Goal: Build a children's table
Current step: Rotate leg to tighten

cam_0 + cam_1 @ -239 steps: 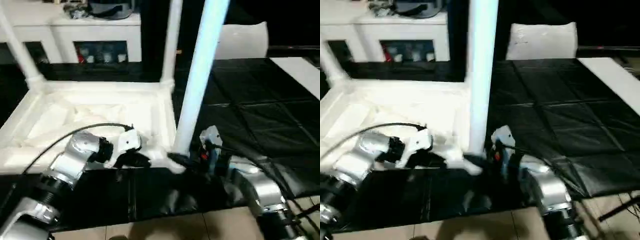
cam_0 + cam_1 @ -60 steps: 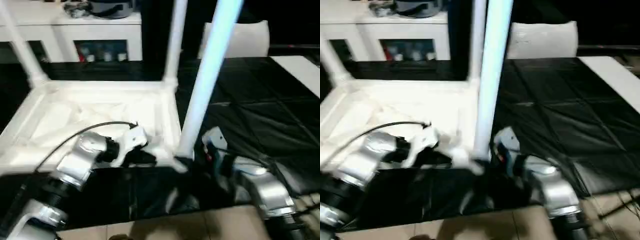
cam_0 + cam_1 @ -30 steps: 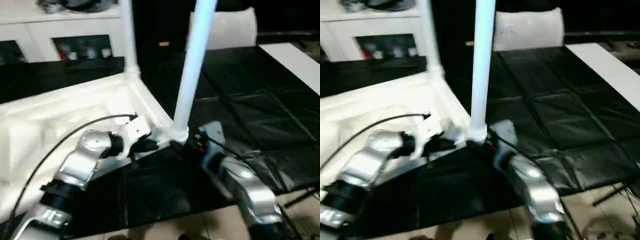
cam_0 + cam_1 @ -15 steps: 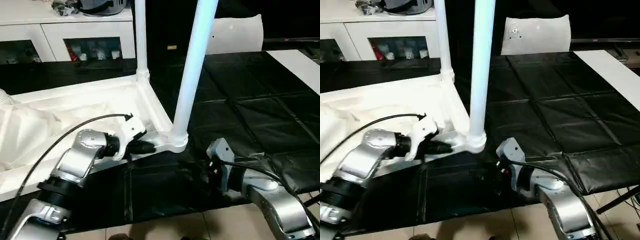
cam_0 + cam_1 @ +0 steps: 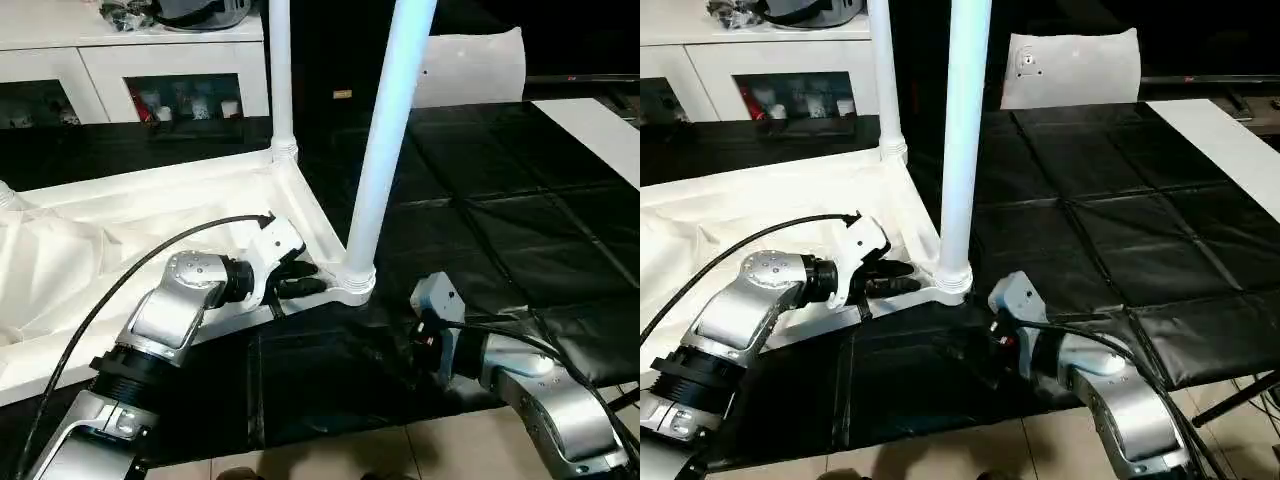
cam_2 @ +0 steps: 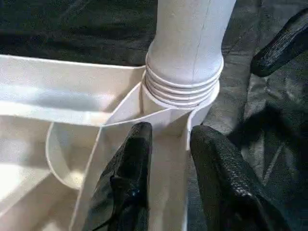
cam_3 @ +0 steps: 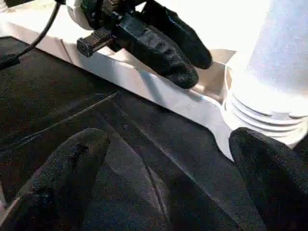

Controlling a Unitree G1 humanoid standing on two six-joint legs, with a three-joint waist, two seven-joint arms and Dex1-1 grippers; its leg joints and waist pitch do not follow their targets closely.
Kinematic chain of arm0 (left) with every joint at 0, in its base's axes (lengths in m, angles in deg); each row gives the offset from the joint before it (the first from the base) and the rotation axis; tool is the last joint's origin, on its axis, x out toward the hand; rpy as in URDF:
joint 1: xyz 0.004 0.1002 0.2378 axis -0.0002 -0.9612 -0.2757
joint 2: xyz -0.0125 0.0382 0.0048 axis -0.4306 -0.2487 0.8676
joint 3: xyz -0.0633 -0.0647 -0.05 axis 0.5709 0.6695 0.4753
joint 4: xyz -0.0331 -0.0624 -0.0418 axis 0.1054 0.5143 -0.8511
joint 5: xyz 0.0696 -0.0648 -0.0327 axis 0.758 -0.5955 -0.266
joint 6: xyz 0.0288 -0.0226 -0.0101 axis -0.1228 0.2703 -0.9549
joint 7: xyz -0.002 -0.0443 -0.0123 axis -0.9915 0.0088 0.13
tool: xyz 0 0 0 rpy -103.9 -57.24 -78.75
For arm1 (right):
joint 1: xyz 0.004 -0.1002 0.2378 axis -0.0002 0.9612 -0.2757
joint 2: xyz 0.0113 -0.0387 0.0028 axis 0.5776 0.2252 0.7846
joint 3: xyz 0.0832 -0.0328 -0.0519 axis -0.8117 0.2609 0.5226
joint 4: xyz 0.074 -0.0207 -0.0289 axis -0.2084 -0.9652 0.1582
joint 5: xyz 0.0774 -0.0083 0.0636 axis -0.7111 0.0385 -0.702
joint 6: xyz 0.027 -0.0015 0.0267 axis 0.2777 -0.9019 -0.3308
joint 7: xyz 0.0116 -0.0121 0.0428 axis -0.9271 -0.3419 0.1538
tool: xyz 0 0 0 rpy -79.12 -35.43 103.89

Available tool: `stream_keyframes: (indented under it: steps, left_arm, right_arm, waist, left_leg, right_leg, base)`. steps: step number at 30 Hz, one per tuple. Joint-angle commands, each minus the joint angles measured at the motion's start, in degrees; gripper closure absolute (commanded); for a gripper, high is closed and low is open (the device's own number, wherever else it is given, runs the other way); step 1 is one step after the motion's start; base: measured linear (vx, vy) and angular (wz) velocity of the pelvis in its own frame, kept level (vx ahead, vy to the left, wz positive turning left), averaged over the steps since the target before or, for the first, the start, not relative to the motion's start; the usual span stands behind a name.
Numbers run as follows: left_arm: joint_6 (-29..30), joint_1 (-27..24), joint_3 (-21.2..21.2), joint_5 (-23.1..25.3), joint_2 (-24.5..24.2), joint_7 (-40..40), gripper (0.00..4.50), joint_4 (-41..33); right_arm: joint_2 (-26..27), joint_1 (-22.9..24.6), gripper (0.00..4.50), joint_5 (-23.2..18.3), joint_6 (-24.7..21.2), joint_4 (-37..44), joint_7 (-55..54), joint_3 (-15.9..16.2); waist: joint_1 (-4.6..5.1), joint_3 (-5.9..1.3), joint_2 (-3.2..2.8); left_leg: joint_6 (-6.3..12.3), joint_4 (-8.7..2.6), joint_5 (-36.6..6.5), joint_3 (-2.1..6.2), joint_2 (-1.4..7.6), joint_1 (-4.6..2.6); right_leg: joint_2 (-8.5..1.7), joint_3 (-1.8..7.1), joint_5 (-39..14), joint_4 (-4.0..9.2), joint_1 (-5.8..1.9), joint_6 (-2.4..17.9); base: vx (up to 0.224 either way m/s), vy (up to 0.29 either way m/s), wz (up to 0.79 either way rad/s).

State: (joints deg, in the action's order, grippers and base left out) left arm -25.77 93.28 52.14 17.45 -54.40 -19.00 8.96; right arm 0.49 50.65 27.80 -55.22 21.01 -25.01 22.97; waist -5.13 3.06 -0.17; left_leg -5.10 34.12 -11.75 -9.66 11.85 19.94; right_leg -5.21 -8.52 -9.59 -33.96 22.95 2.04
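Children's table (image 5: pixel 150 230) lies upside down on the desk (image 5: pixel 520 200), ribbed underside up, toward the robot's left. Near corner socket (image 5: pixel 352 283) carries an upright leg (image 5: pixel 385 150), its ridged base seated in the socket; a second leg (image 5: pixel 280 70) stands at the far corner.

Left gripper (image 6: pixel 168 139): fingers (image 6: pixel 134 159) straddle the thin rim wall just beside that socket, slightly parted, not clenched; probably there to steady the top.

Right gripper (image 7: pixel 163 159): fingers (image 7: pixel 72 159) spread wide, released, holding nothing, low over the desk and facing the socket, near but apart. Likely just clear of the leg.

Desk covered in black quilted sheet. Beyond: white cabinet (image 5: pixel 130 60) with dark openings, white cushion-like bag (image 5: pixel 470 65). Tiled floor (image 5: pixel 400 455) at near edge.
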Motion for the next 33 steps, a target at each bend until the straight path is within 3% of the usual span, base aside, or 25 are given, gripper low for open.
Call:
stream_keyframes:
  steps: [1,4,7,8,15,17,28,29,33]
  left_arm:
    - [1.0,0.6,-0.1,-0.5,-0.1,0.0,3.08,-0.8]
    - [3.2,0.3,-0.1,-1.3,-0.1,0.8,3.08,-1.0]
    - [1.2,0.3,-1.6,0.3,-0.9,0.8,3.08,-0.3]
    - [1.1,0.2,-1.5,0.0,-0.8,0.8,3.08,-0.2]
    - [-0.8,0.3,-2.6,0.8,-1.1,1.3,3.23,1.6]
    - [-1.7,0.3,-3.2,1.1,-1.5,1.8,3.58,1.8]
    - [-4.3,0.5,-5.9,3.4,-3.3,2.6,4.22,3.7]
    - [-4.5,0.5,-6.2,3.6,-3.5,2.5,4.44,3.9]
    - [-5.3,0.5,-6.3,3.7,-3.5,2.9,4.44,4.3]
  right_arm:
    - [-0.6,-0.3,0.0,0.4,0.8,-0.1,-0.2,0.0]
    - [-0.8,-0.2,0.0,0.3,1.1,-0.2,-0.2,0.3]
    - [-0.9,-0.2,0.0,0.4,1.3,-0.2,-0.2,0.4]
    - [-1.0,-0.2,0.0,0.4,1.2,-0.2,-0.1,0.4]
    - [-1.2,-0.4,0.0,0.7,1.6,-0.5,-0.3,0.7]
    - [-1.3,-0.4,0.0,0.7,1.6,-0.5,-0.3,0.8]
    - [-1.8,-0.6,0.0,0.6,1.7,-0.5,-0.2,1.3]
    - [-1.8,-0.7,0.0,0.6,1.7,-0.5,-0.3,1.3]
    - [-2.0,-0.7,0.0,0.6,1.8,-0.6,-0.3,1.4]
  waist:
    - [-0.11,-3.76,0.15]
    - [-0.06,-3.79,0.02]
    - [-0.1,-3.78,0.27]
    - [-0.12,-3.73,0.02]
    - [-0.07,-3.77,0.08]
    - [-0.12,-3.79,0.01]
    - [-0.06,-3.78,0.06]
    - [-0.05,-3.75,-0.06]
    - [-0.09,-3.79,0.05]
  left_leg:
    - [3.15,-3.86,-9.1,0.46,1.39,0.29]
    - [3.26,-3.86,-8.7,0.47,1.42,0.3]
    - [3.41,-3.83,-8.7,0.45,1.33,0.37]
    - [3.41,-3.87,-8.9,0.46,1.34,0.3]
    - [3.3,-3.86,-9.0,0.47,1.33,0.34]
    - [3.37,-3.81,-8.9,0.46,1.29,0.3]
    - [3.04,-3.89,-9.4,0.5,1.38,0.23]
    - [3.02,-3.9,-9.5,0.5,1.37,0.26]
    - [3.07,-3.9,-9.1,0.5,1.4,0.28]
  right_leg:
    - [-3.77,3.62,-20.9,5.32,-3.5,3.6]
    - [-3.7,3.67,-19.9,5.13,-3.5,4.0]
    - [-3.71,3.64,-20.2,5.22,-3.59,3.9]
    - [-3.71,3.63,-20.6,5.22,-3.52,3.8]
    - [-3.67,3.6,-20.8,5.34,-3.54,3.4]
    - [-3.71,3.6,-20.8,5.35,-3.5,3.4]
    - [-3.74,3.64,-21.0,5.33,-3.51,3.2]
    - [-3.73,3.63,-20.9,5.34,-3.48,3.4]
    - [-3.76,3.67,-20.4,5.17,-3.56,3.6]
  base:
    - [0.0,0.0,0.0]
    - [0.0,0.0,0.0]
    - [0.0,0.0,0.0]
    - [0.0,0.0,0.0]
    - [0.0,0.0,0.0]
    - [0.0,0.0,0.0]
    - [0.0,0.0,0.0]
    - [0.0,0.0,0.0]
    - [0.0,0.0,0.0]
